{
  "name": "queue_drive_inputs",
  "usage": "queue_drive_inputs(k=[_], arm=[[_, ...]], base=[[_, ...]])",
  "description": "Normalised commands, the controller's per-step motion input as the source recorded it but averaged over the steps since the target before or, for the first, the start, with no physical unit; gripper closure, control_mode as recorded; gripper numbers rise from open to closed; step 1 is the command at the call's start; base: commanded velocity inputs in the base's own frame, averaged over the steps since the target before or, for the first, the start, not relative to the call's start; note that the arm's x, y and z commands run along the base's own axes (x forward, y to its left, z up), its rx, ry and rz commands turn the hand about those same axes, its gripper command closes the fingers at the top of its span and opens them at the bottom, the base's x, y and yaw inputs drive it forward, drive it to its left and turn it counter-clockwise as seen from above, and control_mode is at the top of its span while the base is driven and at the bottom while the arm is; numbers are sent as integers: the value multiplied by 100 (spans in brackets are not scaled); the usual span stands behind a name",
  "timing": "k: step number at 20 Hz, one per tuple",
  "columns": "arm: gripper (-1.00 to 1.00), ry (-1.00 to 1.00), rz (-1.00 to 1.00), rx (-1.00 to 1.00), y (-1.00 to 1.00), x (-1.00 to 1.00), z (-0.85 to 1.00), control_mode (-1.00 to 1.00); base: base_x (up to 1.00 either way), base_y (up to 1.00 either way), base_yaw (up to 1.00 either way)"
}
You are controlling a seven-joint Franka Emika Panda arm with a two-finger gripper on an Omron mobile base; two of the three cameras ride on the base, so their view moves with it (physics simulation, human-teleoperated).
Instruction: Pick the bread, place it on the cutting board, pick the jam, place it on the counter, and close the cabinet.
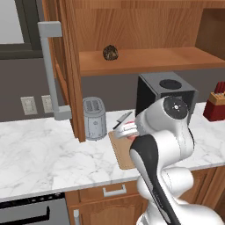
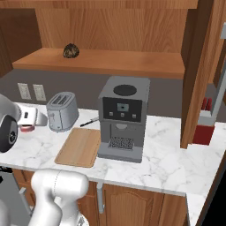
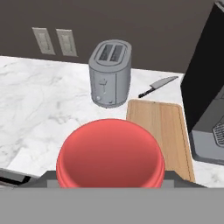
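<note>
- Pincer [image 3: 111, 186] pinches the jam [image 3: 111, 153]; its jaws are pressed against the red jar's sides, held above the counter [image 3: 39, 100] just left of the cutting board [image 3: 159, 127].
- Risk, as I judge it: lowering crookedly could tip the jar onto the board's edge or nudge the toaster [image 3: 110, 72].
- Bread [image 1: 110, 52] sits on the cabinet [image 1: 145, 59] shelf, not on the board, so that step looks undone.

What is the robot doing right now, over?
Gripper shut on jam, above counter beside cutting board. Bread on cabinet shelf, door open. Toaster just ahead.
</note>
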Motion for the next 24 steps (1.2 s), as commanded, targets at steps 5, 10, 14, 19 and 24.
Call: queue_drive_inputs(k=[5,10,14,19,24], arm=[[100,0,7,0,22,2,-38,-100],[100,0,9,0,14,6,-40,-100],[100,0,8,0,14,10,-38,-100],[100,0,7,0,13,13,-39,-100],[100,0,7,0,16,21,-39,-100]], base=[[0,0,0],[0,0,0],[0,0,0],[0,0,0],[0,0,0]])
